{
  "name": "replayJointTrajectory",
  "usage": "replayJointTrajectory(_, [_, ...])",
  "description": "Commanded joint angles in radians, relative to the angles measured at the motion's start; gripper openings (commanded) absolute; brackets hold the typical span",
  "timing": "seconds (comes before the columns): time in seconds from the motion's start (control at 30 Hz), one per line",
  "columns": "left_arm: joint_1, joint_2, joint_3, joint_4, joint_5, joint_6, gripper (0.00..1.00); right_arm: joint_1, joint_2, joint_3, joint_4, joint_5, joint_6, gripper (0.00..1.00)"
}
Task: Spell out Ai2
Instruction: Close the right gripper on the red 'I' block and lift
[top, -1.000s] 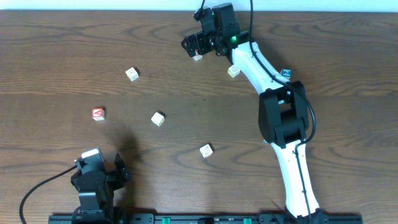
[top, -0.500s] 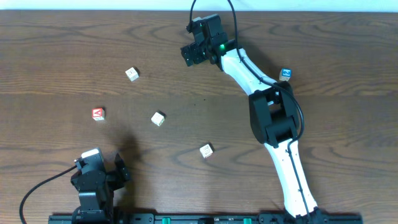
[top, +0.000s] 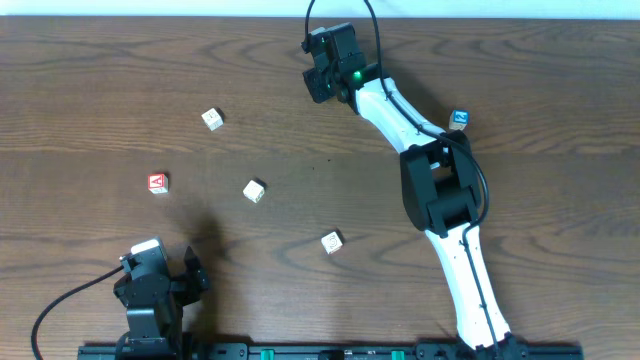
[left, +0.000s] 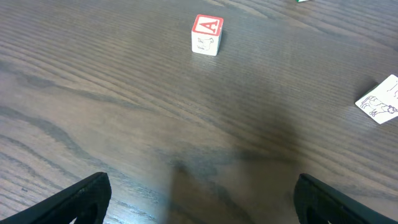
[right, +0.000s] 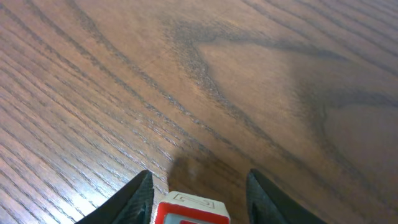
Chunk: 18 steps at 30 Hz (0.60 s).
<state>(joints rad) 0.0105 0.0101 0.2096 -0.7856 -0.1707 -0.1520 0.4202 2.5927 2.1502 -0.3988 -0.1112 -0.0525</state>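
One red-edged block (right: 191, 213) is now between my closing right fingers (top: 320, 88), well right of the A block (top: 158, 183), still on the worktop (top: 100, 80); carrying it over should follow; my left gripper (left: 200, 198) gapes wide, empty

Ahead of left fingers (left: 84, 198): I see bare bench (left: 124, 112) up to the A block (left: 206, 34).
Right of that lane: a white block (left: 380, 99) at the view's edge.
Far side: right arm (top: 400, 110) crosses it, blue block (top: 459, 119) near it.
Between right fingers (right: 140, 193): red-topped block (right: 191, 211); open bench ahead.
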Motion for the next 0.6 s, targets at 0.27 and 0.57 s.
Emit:
replayJointTrajectory(0.27, [0.002, -0.005, -0.025, -0.040, -0.003, 0.014, 0.95, 0.002, 0.007, 0.013, -0.021, 0.004, -0.002, 0.37])
replayJointTrajectory(0.57, [0.002, -0.005, -0.025, -0.040, -0.003, 0.014, 0.95, 0.002, 0.005, 0.014, -0.032, 0.010, -0.001, 0.31])
